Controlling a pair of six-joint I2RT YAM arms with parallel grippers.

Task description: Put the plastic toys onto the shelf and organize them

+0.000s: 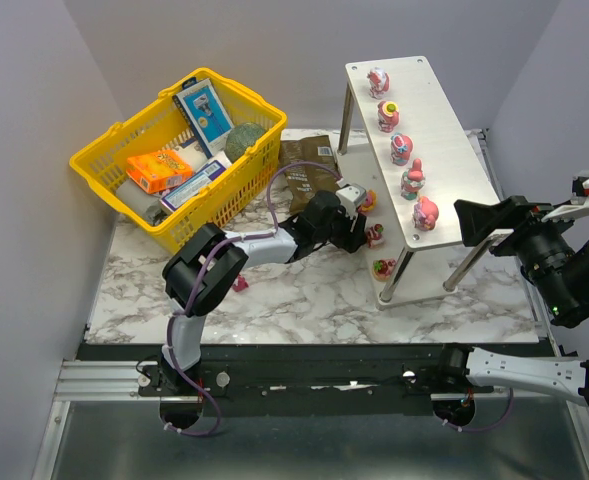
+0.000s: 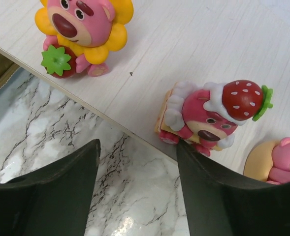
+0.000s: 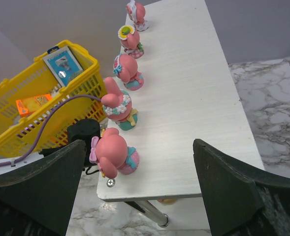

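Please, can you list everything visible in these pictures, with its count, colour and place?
table: one, white marble, under everything
shelf: one, white, right side
basket: one, yellow, far left, holding groceries
packet: one, brown, between basket and shelf
top toys: five, mostly pink, row on upper board
lower toys: three, pink and red, lower board
loose toy: one, pink, table before basket
left fingers: two, black, open, at lower board
right fingers: two, black, open, by upper board

Overhead and both wrist views share the shelf (image 1: pixel 454 150)
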